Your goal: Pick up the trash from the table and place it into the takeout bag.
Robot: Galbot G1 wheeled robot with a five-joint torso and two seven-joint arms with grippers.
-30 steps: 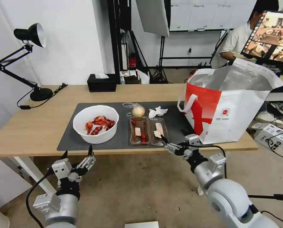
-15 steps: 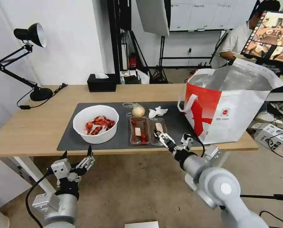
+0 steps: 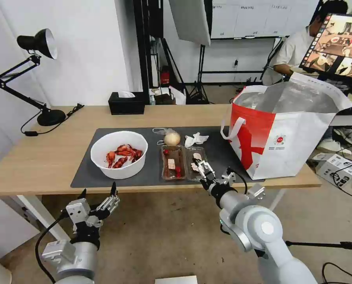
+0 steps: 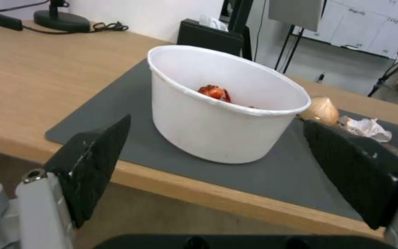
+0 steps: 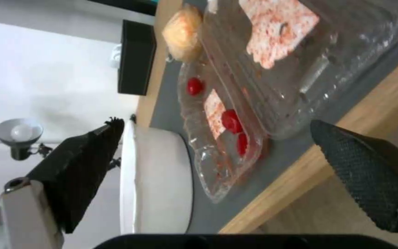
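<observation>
On the dark mat (image 3: 85,175) of the table (image 3: 38,157) stand a white bowl (image 3: 119,154) of red crayfish shells, a clear hinged tray (image 3: 179,162), a beige ball in a clear bag (image 3: 172,138) and a crumpled tissue (image 3: 195,139). The takeout bag (image 3: 286,130) stands open at the table's right end. My right gripper (image 3: 201,167) is open at the tray's near right edge; its wrist view shows the tray (image 5: 263,69) just ahead of the spread fingers (image 5: 79,173). My left gripper (image 3: 97,190) is held open in front of the table's front edge, facing the bowl (image 4: 222,103).
A black tissue box (image 3: 126,103) and a black desk lamp (image 3: 41,79) stand at the table's back left. Stands, cables and a monitor (image 3: 337,43) fill the room behind. The bag's strap handle (image 3: 233,130) hangs toward the tray.
My right arm has swung left and forward, bringing its gripper from beside the bag's near corner to the tray's near edge. The left gripper has hardly moved.
</observation>
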